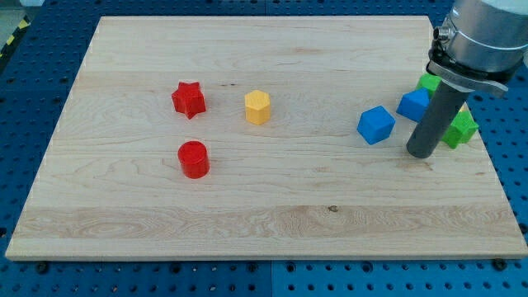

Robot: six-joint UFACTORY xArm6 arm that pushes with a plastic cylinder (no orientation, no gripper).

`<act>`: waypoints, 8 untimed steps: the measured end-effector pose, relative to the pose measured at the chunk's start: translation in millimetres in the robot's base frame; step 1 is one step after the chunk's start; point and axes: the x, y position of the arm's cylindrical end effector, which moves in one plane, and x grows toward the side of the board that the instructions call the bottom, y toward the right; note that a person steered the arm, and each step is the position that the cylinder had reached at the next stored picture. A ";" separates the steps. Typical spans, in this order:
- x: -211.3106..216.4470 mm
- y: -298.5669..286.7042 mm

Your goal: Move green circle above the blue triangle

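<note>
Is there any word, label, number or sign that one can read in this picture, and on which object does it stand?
None. No text shows on the wooden board, on the coloured blocks, or on the arm above my tip.

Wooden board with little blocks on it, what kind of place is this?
Probably a robot lab. A wooden board lies on a blue pegboard bench, and my tip pushes toy blocks.

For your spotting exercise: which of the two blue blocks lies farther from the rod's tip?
The blue block standing alone toward the view's left; the other blue block sits right beside my tip, among green blocks.
</note>
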 end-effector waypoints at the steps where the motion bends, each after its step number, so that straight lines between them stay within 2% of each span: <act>1: -27.0 -3.0; 2: -57.5 -6.6; 5: -28.6 -2.5; 6: -28.8 13.5; 8: -69.3 71.3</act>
